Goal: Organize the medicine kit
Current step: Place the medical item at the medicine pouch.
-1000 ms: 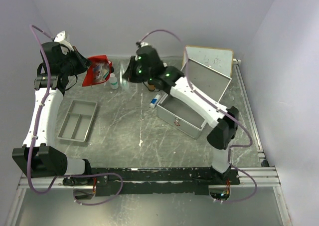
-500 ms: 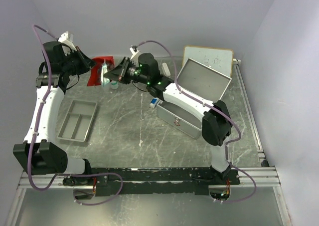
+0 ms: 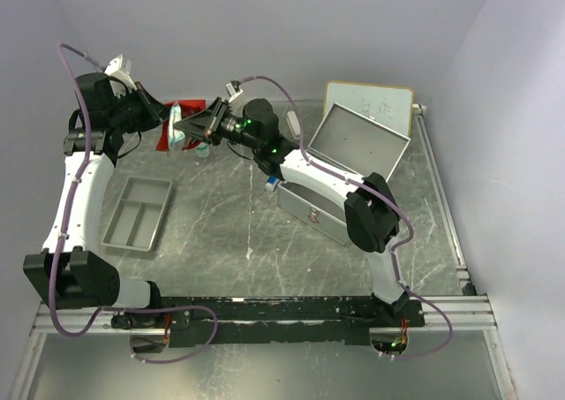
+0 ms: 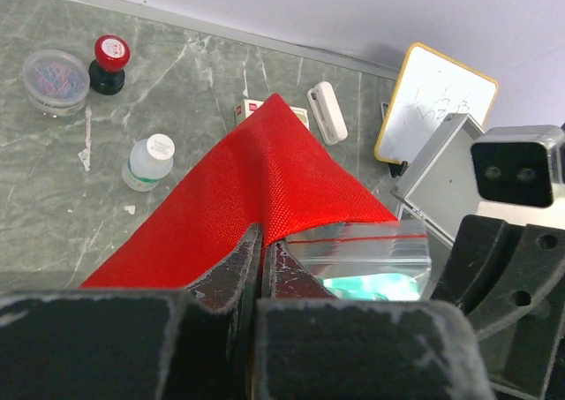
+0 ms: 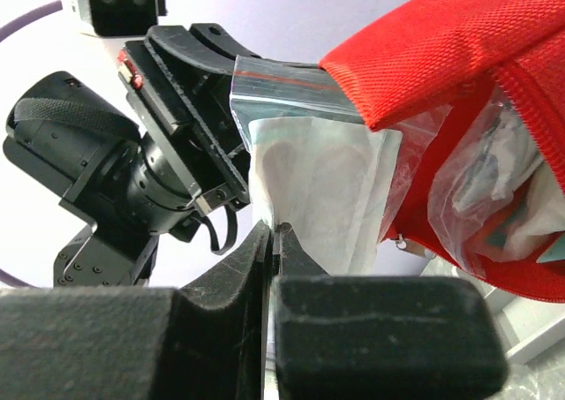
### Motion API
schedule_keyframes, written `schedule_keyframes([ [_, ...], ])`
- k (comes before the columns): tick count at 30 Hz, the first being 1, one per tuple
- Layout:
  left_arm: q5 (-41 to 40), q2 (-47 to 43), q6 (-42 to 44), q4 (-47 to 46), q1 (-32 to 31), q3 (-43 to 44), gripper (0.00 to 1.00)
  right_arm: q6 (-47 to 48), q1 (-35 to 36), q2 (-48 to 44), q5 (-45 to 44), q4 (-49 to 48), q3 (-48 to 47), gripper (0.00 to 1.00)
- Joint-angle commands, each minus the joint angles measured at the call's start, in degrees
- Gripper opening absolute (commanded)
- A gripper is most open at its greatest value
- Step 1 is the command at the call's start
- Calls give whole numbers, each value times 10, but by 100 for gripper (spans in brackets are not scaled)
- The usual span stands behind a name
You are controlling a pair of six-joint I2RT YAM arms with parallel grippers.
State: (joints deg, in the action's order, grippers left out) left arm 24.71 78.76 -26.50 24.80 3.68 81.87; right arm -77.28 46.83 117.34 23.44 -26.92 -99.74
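Noted the hardware. The left arm [image 3: 78, 192] and right arm [image 3: 328, 172] both had white link shells with black joint housings. A mauve cable [image 3: 71, 51] trailed back from behind each claw. Green status lights [image 3: 250, 124] glowed just behind the right gripper [image 5: 274, 234]. On the left gripper [image 4: 262, 243] I saw matte black fingers [image 4: 234, 267], scuffed grey. A grey two-lens camera box [image 4: 518, 164] sat above each claw.

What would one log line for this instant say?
left claw: shut on red pouch | right claw: shut on clear packet at pouch mouth | medicine kit: lid open
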Motion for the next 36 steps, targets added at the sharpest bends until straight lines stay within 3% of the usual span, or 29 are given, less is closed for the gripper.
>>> schedule_keyframes([
  [1,19,-10,-6,-25,3,0,7,-10,-3,1,0,-6,-3,0],
  [9,28,-11,-11,-23,3,-2,7,4,-9,-8,-21,30,12,0],
  [23,43,-21,-15,-14,3,-9,7,28,-27,67,-48,122,-119,0],
  [36,51,-16,-24,-20,0,-6,6,86,-25,79,-96,185,-161,0],
])
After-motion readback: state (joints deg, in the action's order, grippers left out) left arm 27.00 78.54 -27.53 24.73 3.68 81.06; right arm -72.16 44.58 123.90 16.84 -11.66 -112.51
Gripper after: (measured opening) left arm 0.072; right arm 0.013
